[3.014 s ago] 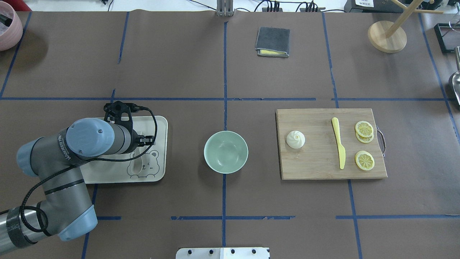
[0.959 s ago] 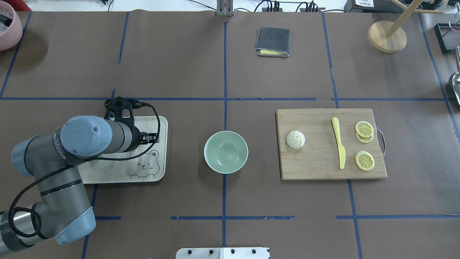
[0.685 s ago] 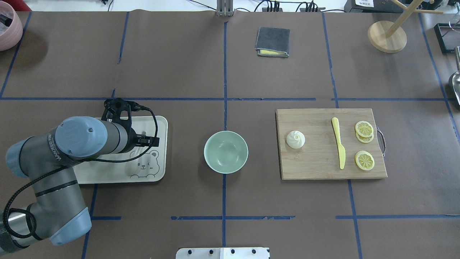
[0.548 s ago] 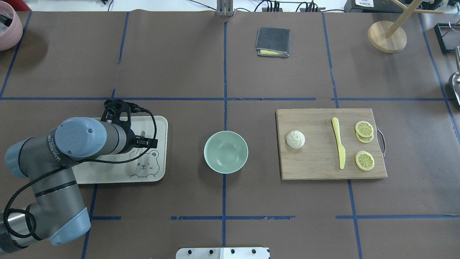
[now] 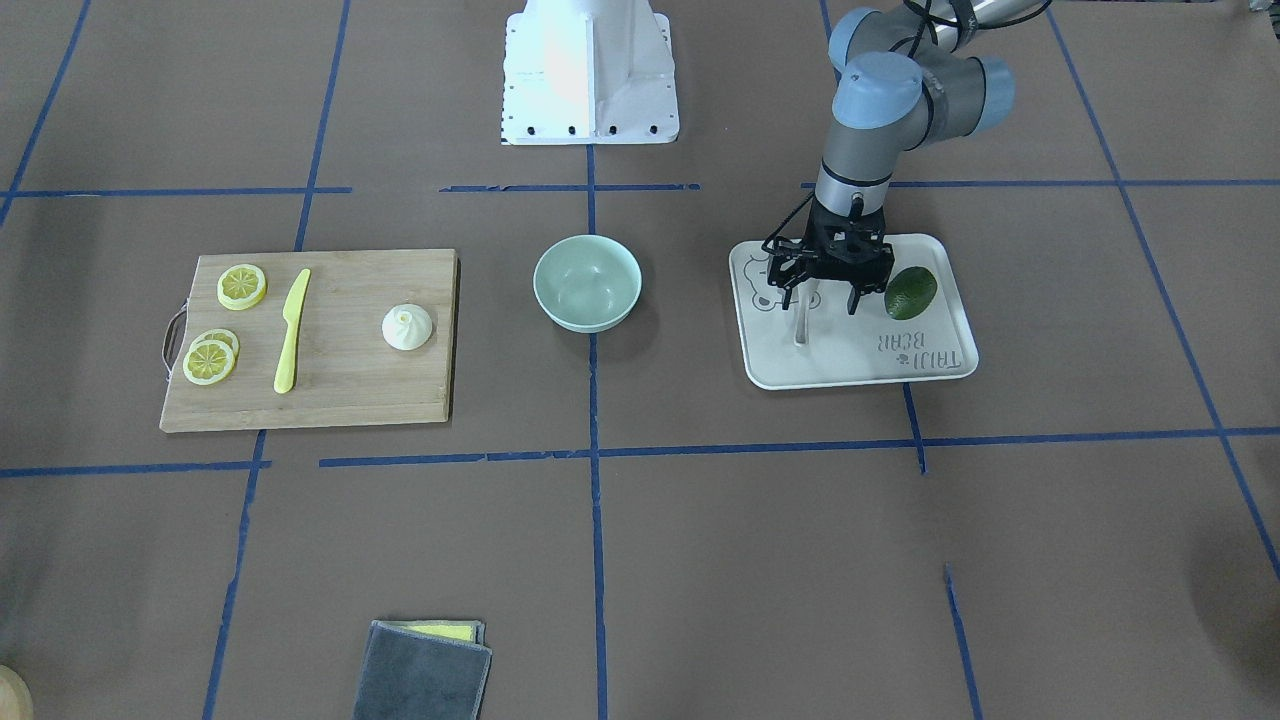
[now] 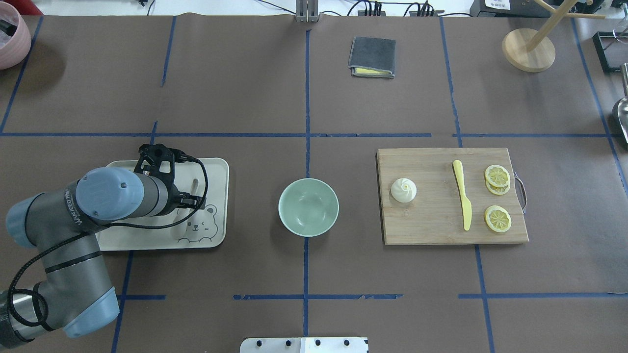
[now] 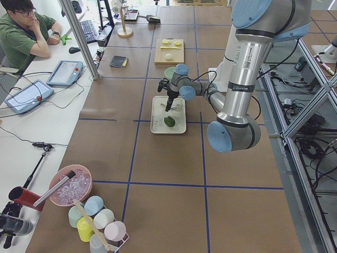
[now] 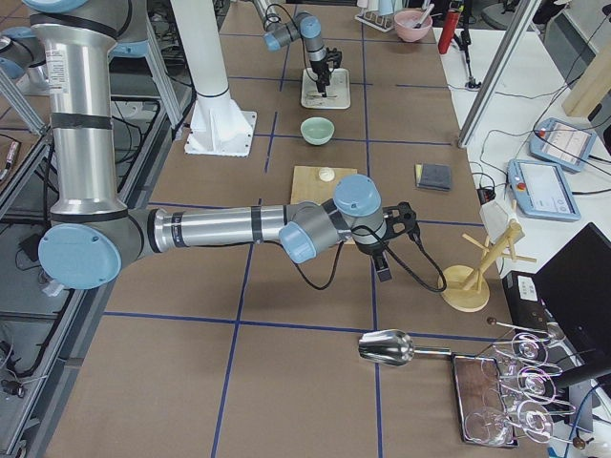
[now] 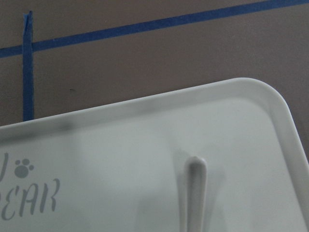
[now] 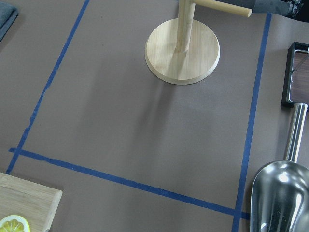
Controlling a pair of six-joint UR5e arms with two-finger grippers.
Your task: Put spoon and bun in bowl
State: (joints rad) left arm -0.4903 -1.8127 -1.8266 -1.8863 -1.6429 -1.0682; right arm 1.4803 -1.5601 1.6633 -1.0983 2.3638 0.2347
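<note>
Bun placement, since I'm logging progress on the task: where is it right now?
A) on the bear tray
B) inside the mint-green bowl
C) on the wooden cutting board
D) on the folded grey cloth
C: the bun sits on the wooden cutting board, at the end nearest the bowl, which holds nothing.

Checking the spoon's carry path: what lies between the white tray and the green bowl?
Nothing. The stretch from the tray to the bowl is bare brown table, as the overhead exterior and front-facing views both show.
</note>
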